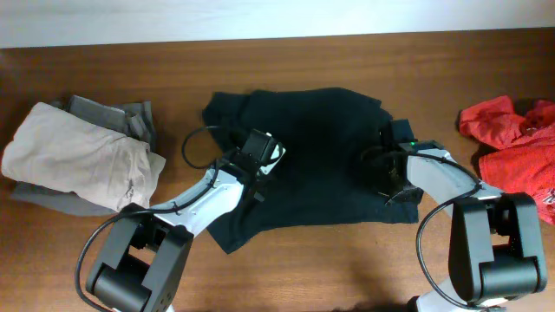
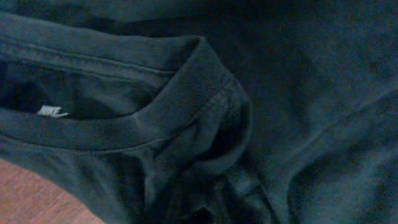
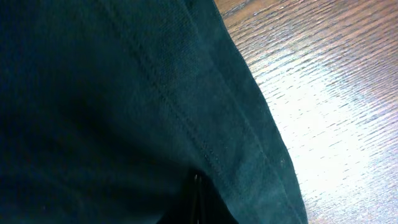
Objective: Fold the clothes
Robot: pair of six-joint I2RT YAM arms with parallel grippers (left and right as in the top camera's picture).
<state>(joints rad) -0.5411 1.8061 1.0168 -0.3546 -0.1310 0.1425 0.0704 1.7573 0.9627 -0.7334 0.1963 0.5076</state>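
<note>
Down at the bottom of the overhead view both arms reach up from their bases across the wooden table (image 1: 347, 277), and both end on the black T-shirt (image 1: 321, 152), which lies spread and rumpled across the middle of the frame. On the lower left of the shirt sits the left gripper (image 1: 263, 154). Its jaws are against the dark cloth and are nearly closed. Its wrist camera looks straight at the ribbed collar (image 2: 124, 127), which curves across the left half of the frame, with a small white logo (image 2: 53, 112) inside the neckline and a sliver of table at lower left. Over on the shirt's right edge the right gripper (image 1: 388, 171) is clamped tight, pinching the fabric. In its wrist view the stitched hem (image 3: 205, 146) runs diagonally down into the pinch at bottom centre, cloth fills the left of the frame and glossy wood the right. Further out at centre left a beige garment (image 1: 78, 156) lies folded on top of a grey garment (image 1: 121, 117). A bright red garment (image 1: 512, 147) is crumpled at the right edge, well apart from the shirt.
</note>
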